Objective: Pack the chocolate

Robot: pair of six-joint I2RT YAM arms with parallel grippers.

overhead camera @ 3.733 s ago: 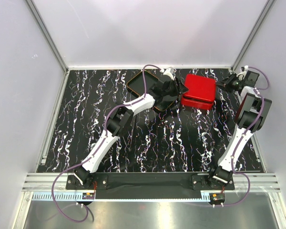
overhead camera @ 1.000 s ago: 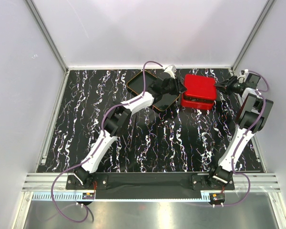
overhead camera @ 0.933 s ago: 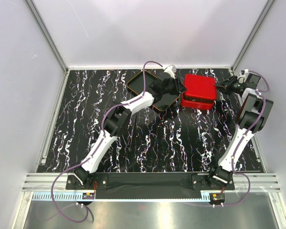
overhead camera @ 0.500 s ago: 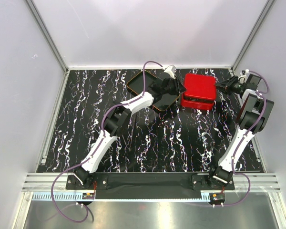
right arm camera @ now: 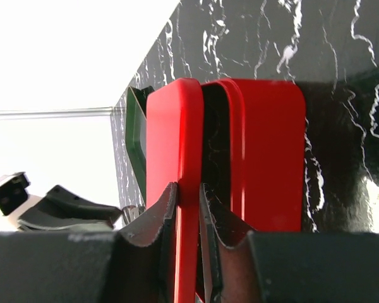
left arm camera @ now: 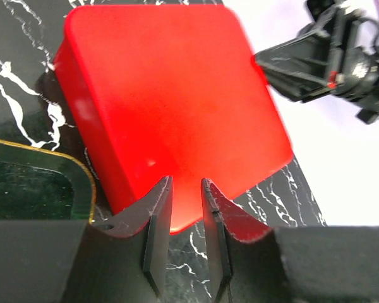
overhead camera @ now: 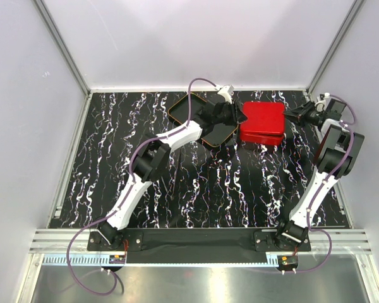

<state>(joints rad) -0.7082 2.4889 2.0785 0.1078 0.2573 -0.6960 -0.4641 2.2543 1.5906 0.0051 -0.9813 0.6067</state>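
Robot lab test cell: plain white panel walls (overhead camera: 196, 38) on bare aluminium frame posts (overhead camera: 63, 47), black white-veined marble-pattern tabletop (overhead camera: 114, 158), white-and-black robot arm (overhead camera: 129, 202) and its twin (overhead camera: 309, 196) bolted to black base plate (overhead camera: 196, 239), slotted aluminium rail (overhead camera: 57, 240).

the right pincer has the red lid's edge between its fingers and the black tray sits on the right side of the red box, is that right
Not quite: the black tray sits on the left side of the red box, not the right, as the top external view shows. The rest holds: the right pincer has the red lid's edge between its fingers.
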